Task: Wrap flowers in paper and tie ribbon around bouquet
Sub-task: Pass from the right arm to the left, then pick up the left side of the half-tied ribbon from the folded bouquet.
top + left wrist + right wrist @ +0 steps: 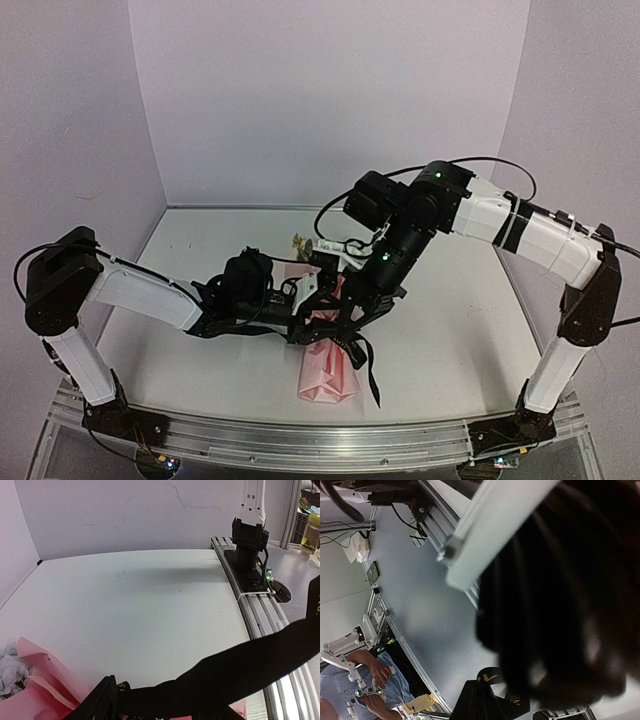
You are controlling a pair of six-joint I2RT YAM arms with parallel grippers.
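Note:
The bouquet lies on the table with its pale pink paper (328, 375) cone towards the near edge and its flowers (300, 243) at the far end. Both grippers meet over its middle. My left gripper (312, 300) comes in from the left and my right gripper (350, 300) from above. In the left wrist view the black ribbon (240, 665) stretches taut across the gap beside one finger (100, 700), above the pink paper (45, 690) and pale blue flowers (9, 667). My right gripper (481, 690) is shut on the gold-lettered ribbon (492, 674). A loose ribbon (372, 375) end hangs by the cone.
An aluminium rail (300, 440) runs along the table's near edge, with the right arm's base (248, 535) bolted on it. White walls close the back and sides. A blurred dark arm part (560, 595) fills much of the right wrist view. A person (365, 680) stands beyond the table.

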